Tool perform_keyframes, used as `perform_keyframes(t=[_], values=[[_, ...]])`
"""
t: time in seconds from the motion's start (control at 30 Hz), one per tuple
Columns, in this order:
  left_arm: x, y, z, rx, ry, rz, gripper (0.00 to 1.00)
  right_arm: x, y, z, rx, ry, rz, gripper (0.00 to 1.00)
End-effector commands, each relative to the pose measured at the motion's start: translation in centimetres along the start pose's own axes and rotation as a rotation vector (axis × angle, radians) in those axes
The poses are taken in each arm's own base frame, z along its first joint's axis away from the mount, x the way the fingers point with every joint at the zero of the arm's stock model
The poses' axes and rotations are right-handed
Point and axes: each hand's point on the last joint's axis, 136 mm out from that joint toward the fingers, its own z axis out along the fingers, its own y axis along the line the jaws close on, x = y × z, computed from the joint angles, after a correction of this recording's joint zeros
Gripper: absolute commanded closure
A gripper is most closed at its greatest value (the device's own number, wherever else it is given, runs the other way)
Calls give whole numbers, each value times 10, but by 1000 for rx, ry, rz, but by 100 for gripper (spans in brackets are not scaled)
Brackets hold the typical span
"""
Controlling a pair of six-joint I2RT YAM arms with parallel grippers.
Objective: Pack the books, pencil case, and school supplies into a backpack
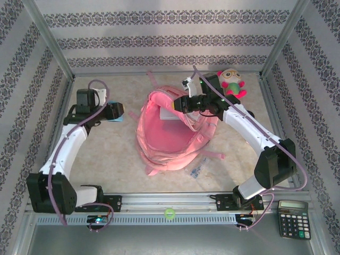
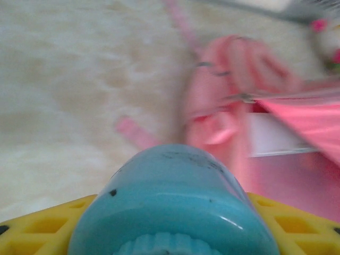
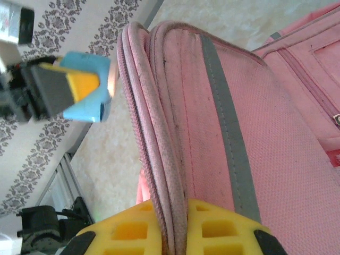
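The backpack lies in the middle of the table, slightly toward the far side, its main compartment gaping open toward the camera above so that the smooth pink lining shows. It is pink all over, with a whitish patch inside near the far rim and loose pink straps trailing off its near right corner. Up close in the right wrist view the fabric is a fine woven pink, with a grey strip running across it and thick piped edges along the opening.

The right gripper is clenched on the far rim of the backpack; its yellow fingers pinch the piped edges between them.

To the left of the bag and apart from it, the left gripper grasps a teal piece. In its own wrist view that piece is rounded and glossy, seated between the yellow fingers, with the blurred backpack beyond it.

A small clear packet with bluish contents lies on the table just beside the bag's near right corner. A pink-and-green plush toy sits at the far right, and a black calculator rests off the table's near right corner
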Motion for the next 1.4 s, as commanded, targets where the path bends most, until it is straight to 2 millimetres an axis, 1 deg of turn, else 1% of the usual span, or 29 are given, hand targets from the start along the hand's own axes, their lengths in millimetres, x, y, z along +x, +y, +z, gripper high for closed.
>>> perform_keyframes(t=[0.0,0.03,0.13,0.27,0.33,0.43,0.53,0.6,0.67,0.8,0.87,0.9,1.03,1.07,1.13,1.3,1.37], values=[[20,-64,11,258,38,-201,62,-38,22,-6,-48,-132,-9,100],[29,-75,17,269,53,-231,61,-39,21,-6,-48,-142,8,100],[55,-101,33,289,96,-297,61,-42,16,-5,-27,-165,55,100],[79,-121,59,288,124,-346,61,-43,13,-5,-20,-186,74,100],[90,-130,75,288,150,-348,59,-42,15,-4,-30,-183,74,100],[99,-145,100,303,181,-338,57,-39,19,-2,-47,-170,65,100],[103,-150,121,281,204,-326,54,-35,26,-1,-62,-158,43,100],[101,-143,133,229,198,-301,51,-35,28,-3,-63,-160,28,100],[96,-140,141,204,176,-265,48,-33,28,-3,-59,-158,28,100],[95,-134,157,141,205,-194,35,-30,25,-3,-50,-151,26,100],[97,-131,158,111,227,-165,27,-27,24,-2,-42,-145,25,100],[97,-124,156,76,230,-151,23,-26,23,-3,-34,-142,20,100],[95,-104,142,-15,227,-112,12,-20,21,-3,-6,-124,-6,100],[94,-102,137,-24,228,-97,11,-18,22,-3,-2,-116,-11,100],[86,-100,124,-35,206,-67,10,-12,23,0,8,-93,-25,100],[57,-118,85,33,107,-19,13,2,27,9,20,-37,-49,100],[52,-122,73,50,81,-4,15,3,25,11,33,-34,-45,100]])
